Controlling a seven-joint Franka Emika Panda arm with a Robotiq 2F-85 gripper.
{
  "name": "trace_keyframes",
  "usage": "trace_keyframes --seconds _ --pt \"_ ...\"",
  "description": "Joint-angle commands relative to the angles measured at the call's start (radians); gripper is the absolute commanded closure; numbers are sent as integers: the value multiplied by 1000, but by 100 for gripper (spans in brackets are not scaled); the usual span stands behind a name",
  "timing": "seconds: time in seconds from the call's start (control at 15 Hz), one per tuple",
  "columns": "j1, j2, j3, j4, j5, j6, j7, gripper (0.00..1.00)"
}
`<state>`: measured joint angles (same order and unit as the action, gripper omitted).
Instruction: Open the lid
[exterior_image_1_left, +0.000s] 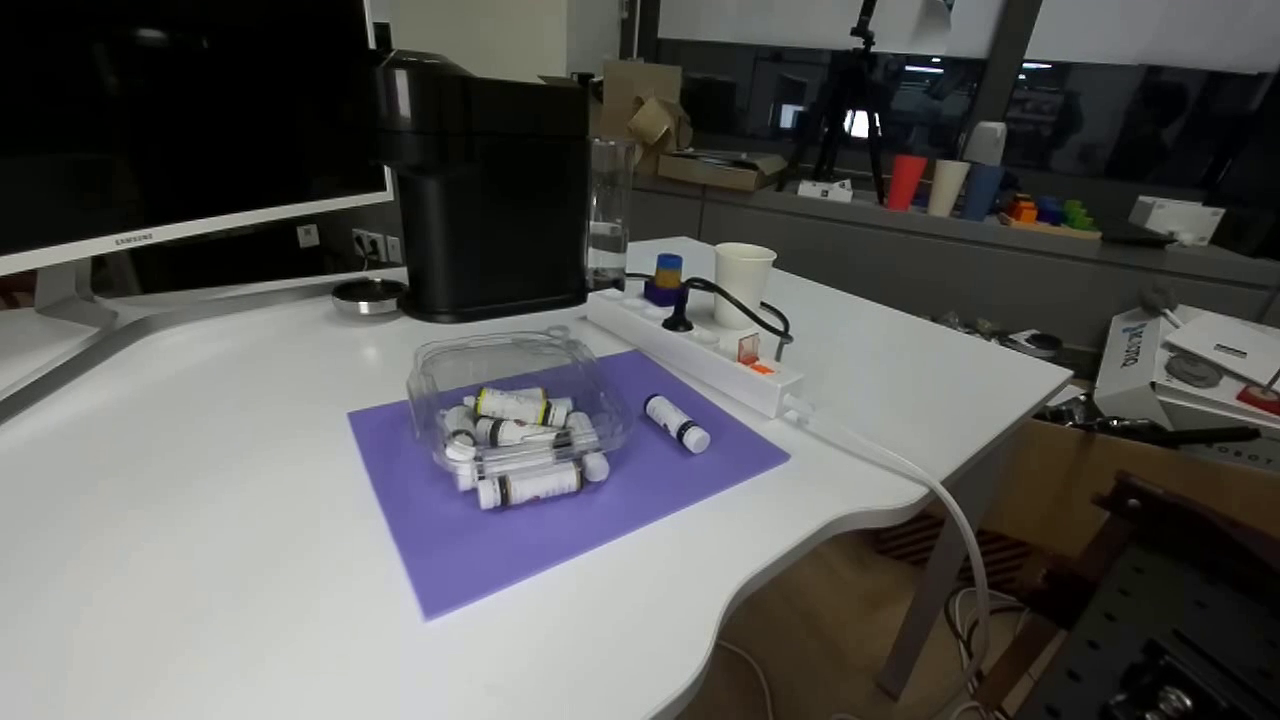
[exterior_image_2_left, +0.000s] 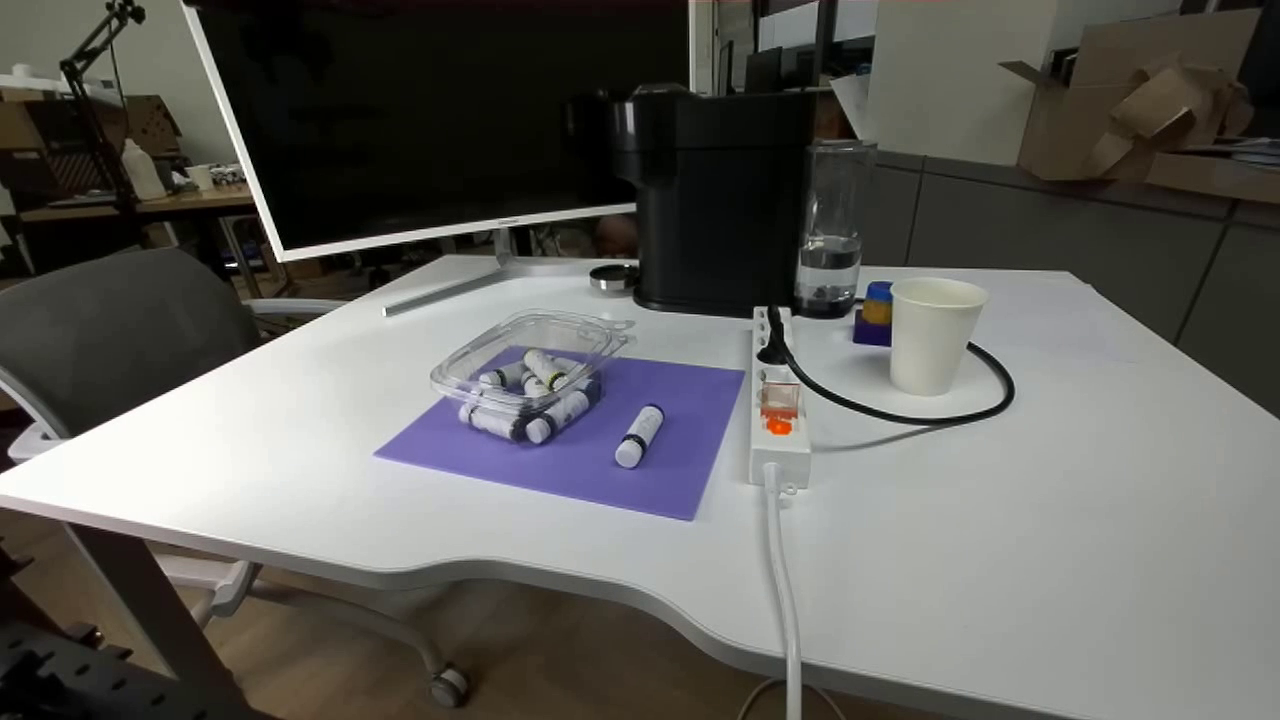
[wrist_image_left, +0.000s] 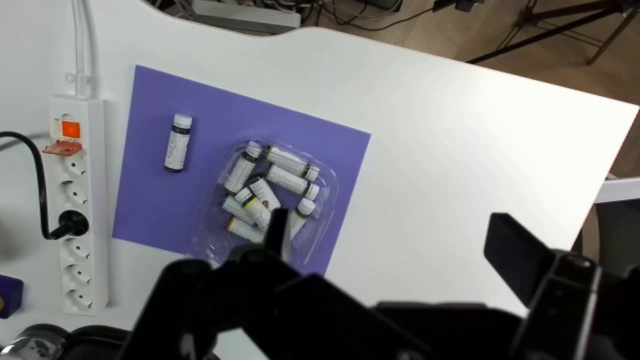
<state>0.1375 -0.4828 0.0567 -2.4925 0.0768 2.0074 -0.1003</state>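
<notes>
One white desk carries a tall black machine, its lid lying level across the top in both exterior views. In the wrist view the gripper has its fingers spread well apart. A clear tray holds several white-capped bottles; one loose bottle lies near it.

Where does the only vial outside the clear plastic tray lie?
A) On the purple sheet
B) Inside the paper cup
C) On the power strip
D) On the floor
A, since the wrist view shows this vial lying on the purple sheet, apart from the clear plastic tray.
</notes>
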Motion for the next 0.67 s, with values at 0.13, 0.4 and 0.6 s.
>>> trace_keyframes --seconds 0.13,0.4,0.6 --pt "-3 3 4 1 3 -3 -1 0" --pt "4 2 8 1 9 -23 -2 0" --pt "4 2 8 1 9 -23 -2 0"
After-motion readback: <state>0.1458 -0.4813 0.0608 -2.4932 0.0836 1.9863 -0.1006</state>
